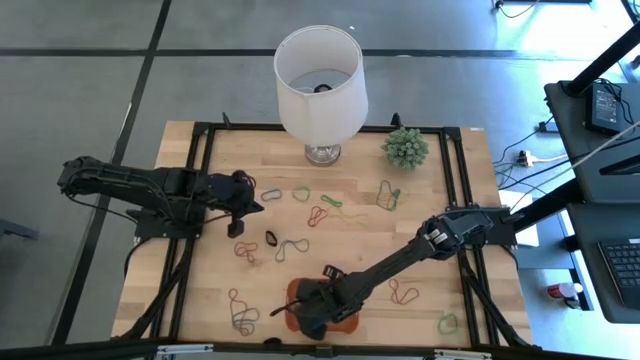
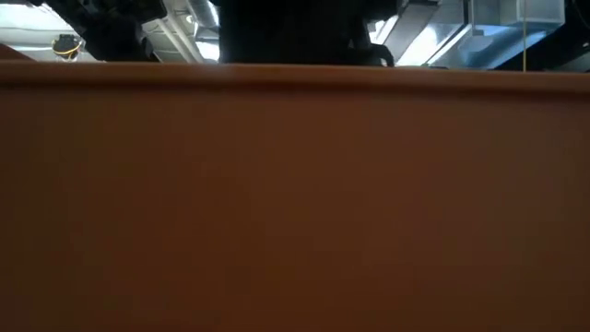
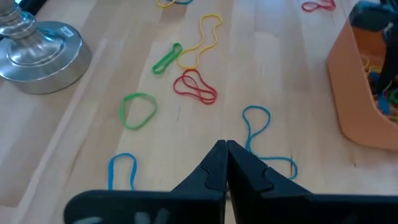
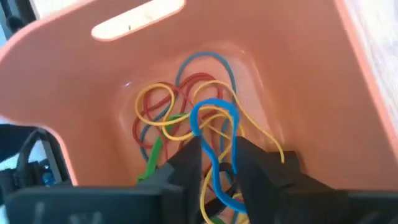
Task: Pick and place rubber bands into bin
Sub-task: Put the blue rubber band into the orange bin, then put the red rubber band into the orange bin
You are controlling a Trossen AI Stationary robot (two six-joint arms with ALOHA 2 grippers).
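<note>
The orange bin (image 4: pixel 205 56) stands at the table's near edge (image 1: pixel 345 322), and its wall (image 2: pixel 295 203) fills the low view. Inside lies a tangle of red, yellow, green and blue rubber bands (image 4: pixel 180 112). My right gripper (image 4: pixel 221 165) reaches down into the bin (image 1: pixel 312 315), open, with a blue band (image 4: pixel 214 118) running through the gap between its fingers. More rubber bands lie loose on the wood: green (image 3: pixel 138 111), red (image 3: pixel 196 87), blue (image 3: pixel 258 124), yellow (image 3: pixel 202 40). My left gripper (image 3: pixel 225 149) hovers shut over the table's left half (image 1: pixel 240 225). My right gripper comes from above, pointing down into the bin. The blue band's long loop (image 4: pixel 217 155) passes between its two parted fingers; whether they touch it I cannot tell. The band's upper end (image 4: pixel 208 106) rests on the pile in the bin.
A lamp with a white shade (image 1: pixel 320 80) and a metal foot (image 3: pixel 37 53) stands at the far middle, with a small green plant (image 1: pixel 405 147) to its right. Black frame rails (image 1: pixel 205 180) run along both sides. Loose bands dot the middle (image 1: pixel 290 245) and near right (image 1: pixel 447 322).
</note>
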